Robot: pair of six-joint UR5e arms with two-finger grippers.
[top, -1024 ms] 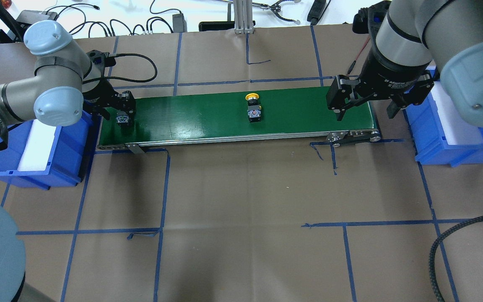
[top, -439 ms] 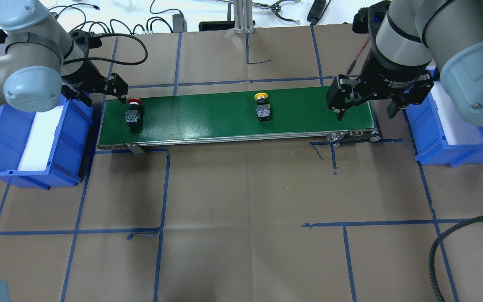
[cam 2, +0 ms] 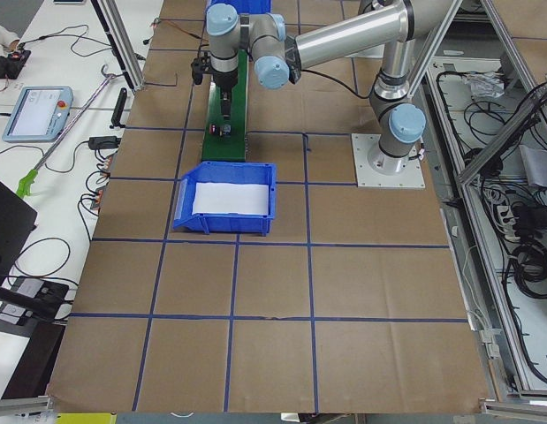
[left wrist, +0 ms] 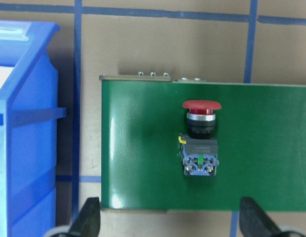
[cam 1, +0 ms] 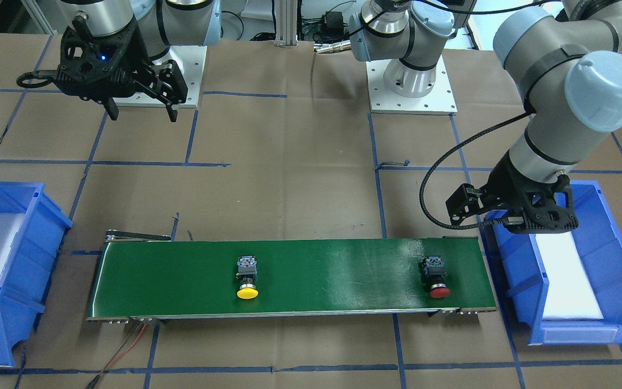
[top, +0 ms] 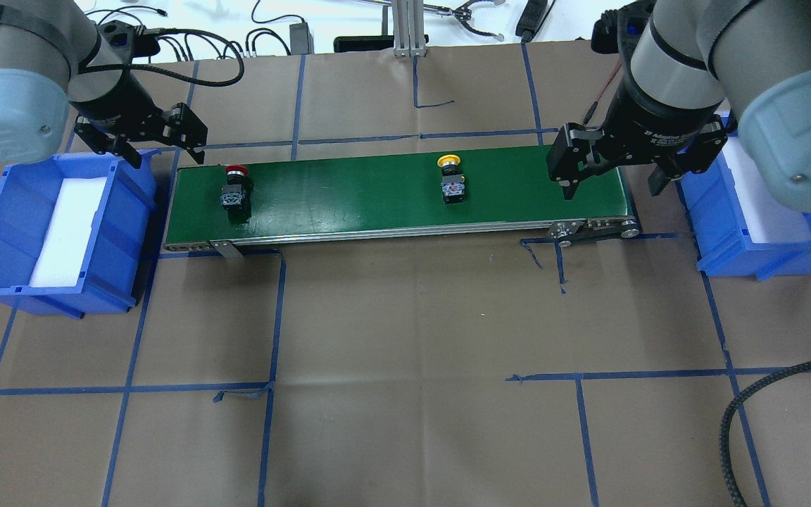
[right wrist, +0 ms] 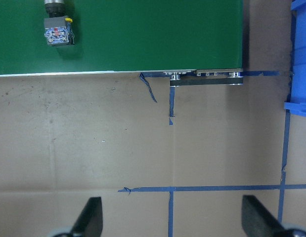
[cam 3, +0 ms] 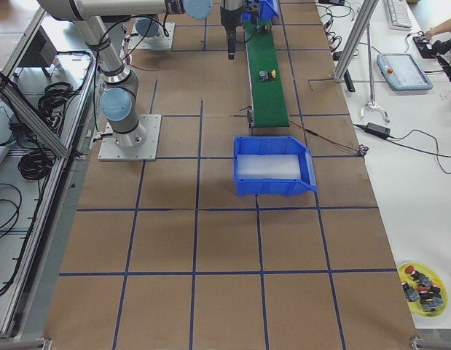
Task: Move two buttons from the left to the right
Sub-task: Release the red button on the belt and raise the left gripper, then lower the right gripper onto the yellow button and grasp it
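Note:
The red button (top: 235, 189) lies on its side near the left end of the green conveyor belt (top: 349, 201); the left wrist view (left wrist: 199, 143) shows it from above. The yellow button (top: 452, 182) lies at mid-belt and also shows in the right wrist view (right wrist: 56, 32). My left gripper (top: 166, 156) is open and empty, hovering at the belt's far-left corner, beside the left blue bin (top: 120, 239). My right gripper (top: 613, 189) is open and empty above the table, on the near side of the belt's right end.
A second blue bin (top: 722, 232) with white foam stands right of the belt. A black cable (top: 764, 394) loops at the table's near right. Cables and tools lie beyond the far edge.
My left gripper let go of the red button, lifted and drew back to the far left. Both buttons have moved rightward along the belt. The right arm has held still.

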